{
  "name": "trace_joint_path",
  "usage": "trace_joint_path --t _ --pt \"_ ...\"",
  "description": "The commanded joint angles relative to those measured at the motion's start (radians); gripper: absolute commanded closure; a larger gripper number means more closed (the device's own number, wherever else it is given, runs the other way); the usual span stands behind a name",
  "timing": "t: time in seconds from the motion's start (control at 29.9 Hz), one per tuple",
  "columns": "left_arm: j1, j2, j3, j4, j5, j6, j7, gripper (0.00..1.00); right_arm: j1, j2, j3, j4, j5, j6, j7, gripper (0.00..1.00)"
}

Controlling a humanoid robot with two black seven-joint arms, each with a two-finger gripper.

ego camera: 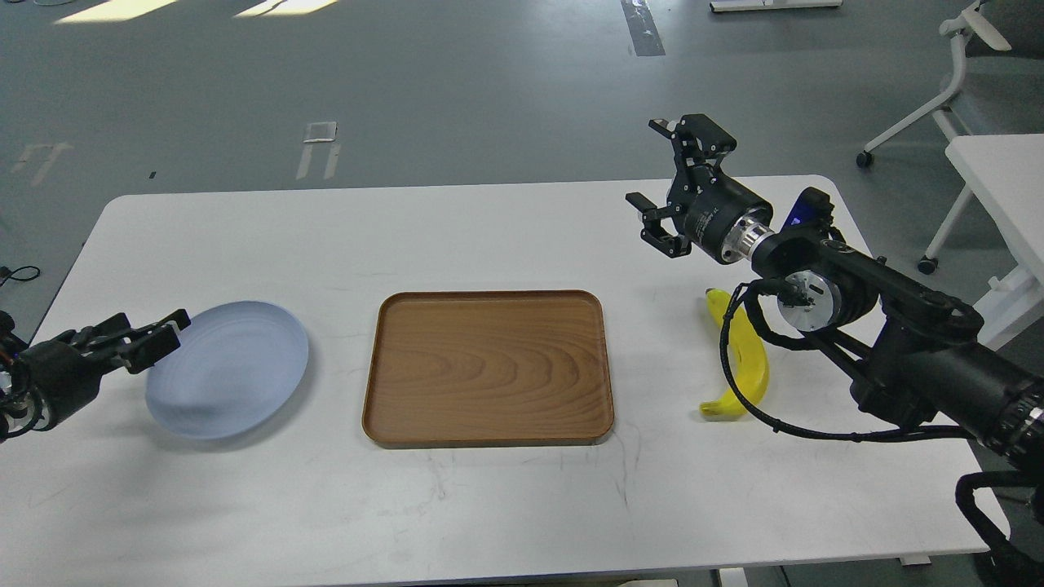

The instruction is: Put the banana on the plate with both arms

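Head view: the left hand reaches in from the left edge, its dark fingers by the left rim of the pale blue-grey plate. The plate lies flat on the counter. Whether the fingers are clamped on the rim, only touching it or clear of it, I cannot tell. The right hand hangs above the far right part of the white counter, its two fingers spread wide apart and holding nothing. The banana lies on the counter to the right of the wooden tray, below the right arm, with a black cable looping across it. The tray sits between plate and banana, bare of either.
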Motion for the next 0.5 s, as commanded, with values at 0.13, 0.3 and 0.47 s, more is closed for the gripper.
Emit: trace_joint_path --t 0.13,0.3,0.47 --pt "0.031 -0.044 0.001 0.042 -0.002 0.011 -0.004 0.03 0.0 0.001 0.0 -0.006 0.0 0.0 0.001 0.0" --pt "0.033 -0.065 0.001 0.052 -0.002 0.013 -0.012 0.04 0.0 0.001 0.0 -0.006 0.0 -0.004 0.001 0.0" --pt "0.033 -0.1 0.002 0.09 -0.005 0.013 -0.014 0.08 0.0 -0.001 0.002 -0.006 0.0 -0.017 0.001 0.0"
